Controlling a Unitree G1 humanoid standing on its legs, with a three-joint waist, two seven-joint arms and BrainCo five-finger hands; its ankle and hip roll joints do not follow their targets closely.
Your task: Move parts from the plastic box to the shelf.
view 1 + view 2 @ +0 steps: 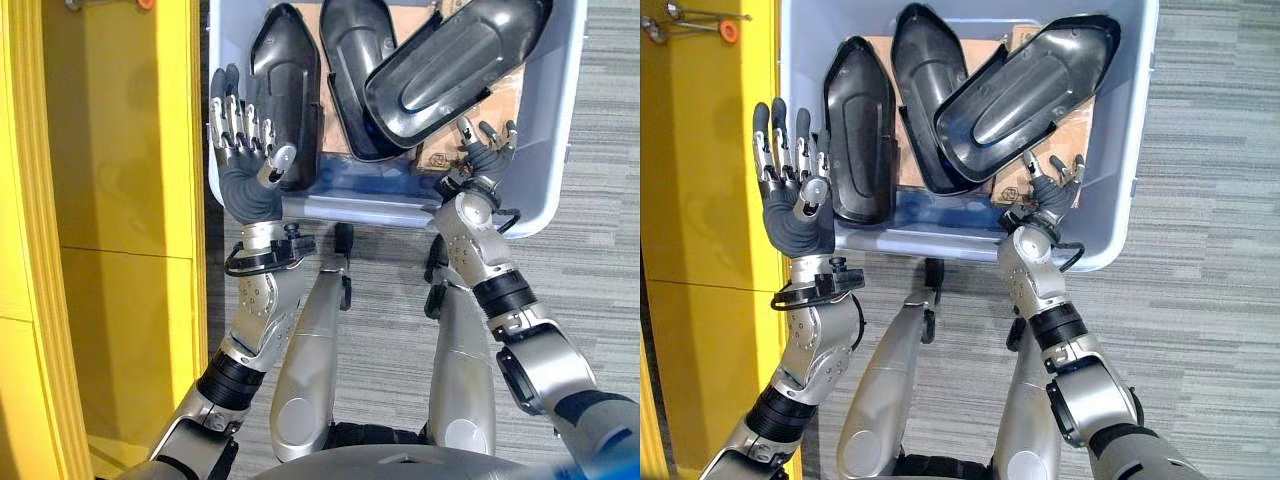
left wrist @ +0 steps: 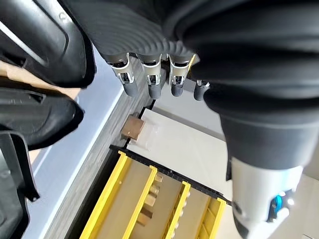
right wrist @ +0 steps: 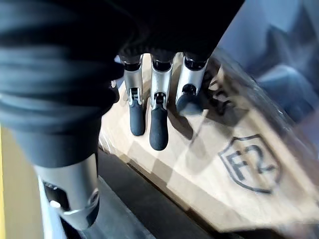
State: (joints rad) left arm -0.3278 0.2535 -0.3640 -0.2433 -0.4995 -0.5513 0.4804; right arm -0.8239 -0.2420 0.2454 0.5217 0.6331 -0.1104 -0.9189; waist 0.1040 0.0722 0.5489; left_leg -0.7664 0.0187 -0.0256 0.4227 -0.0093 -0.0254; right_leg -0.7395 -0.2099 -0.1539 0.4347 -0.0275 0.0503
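A pale blue plastic box [image 1: 560,120] holds three black moulded parts: a left part [image 1: 285,80], a middle part [image 1: 355,60] and a large right part [image 1: 450,60] lying slantwise over a cardboard sheet [image 1: 1070,125]. My left hand [image 1: 240,150] is raised at the box's left wall, palm towards the camera, fingers straight and open, thumb close to the left part's near end. In the box's near right corner my right hand [image 1: 483,150] is open and holds nothing. Its fingers [image 3: 158,119] hang relaxed over the cardboard [image 3: 224,164], just below the large part's edge.
A yellow shelf [image 1: 110,200] stands along the left, its upright [image 1: 185,150] almost touching the box. An orange-tipped metal hook [image 1: 728,28] hangs at its top. Grey striped carpet [image 1: 600,280] lies to the right and in front of the box.
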